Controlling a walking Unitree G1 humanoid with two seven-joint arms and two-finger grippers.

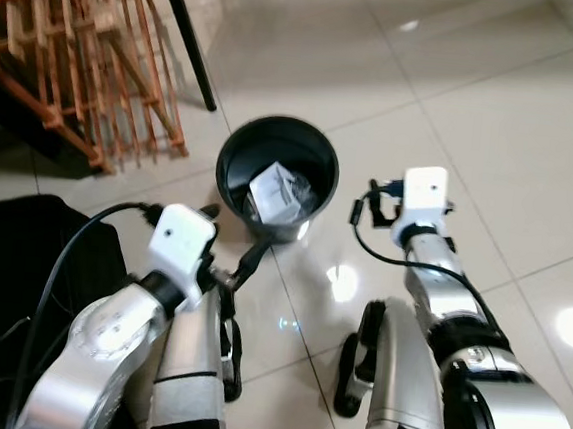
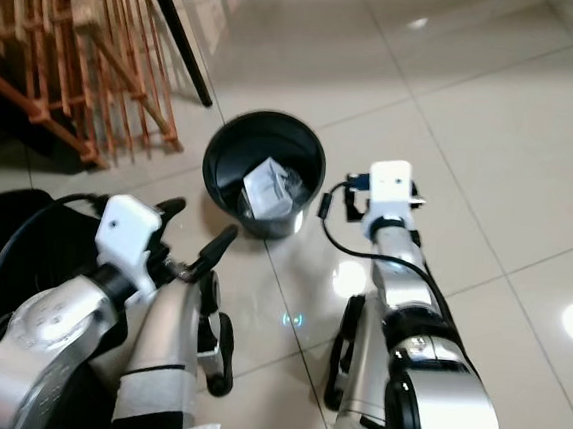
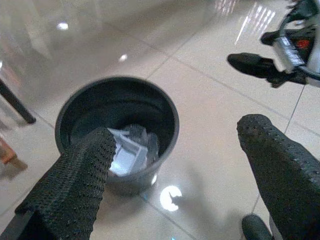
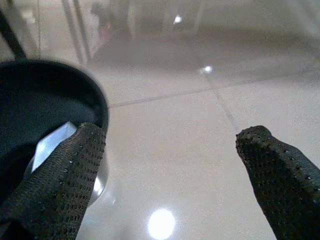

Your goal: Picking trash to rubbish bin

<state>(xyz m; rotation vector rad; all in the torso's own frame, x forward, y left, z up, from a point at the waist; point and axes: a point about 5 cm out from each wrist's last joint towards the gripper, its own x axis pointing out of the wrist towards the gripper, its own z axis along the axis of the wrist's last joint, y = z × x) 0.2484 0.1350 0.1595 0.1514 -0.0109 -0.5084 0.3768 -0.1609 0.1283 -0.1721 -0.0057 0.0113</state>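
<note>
Crumpled white trash (image 1: 278, 194) lies inside the black rubbish bin (image 1: 233, 160) on the tiled floor (image 1: 495, 122), just beyond both my arms; my judgement is the drop is done, so the clean move is to draw back without clipping the rim. My left gripper (image 3: 180, 165) hovers near the bin's near-left side, fingers spread wide and holding nothing. My right gripper (image 4: 167, 170) reaches forward just right of the bin, fingers also wide apart and unladen.
</note>
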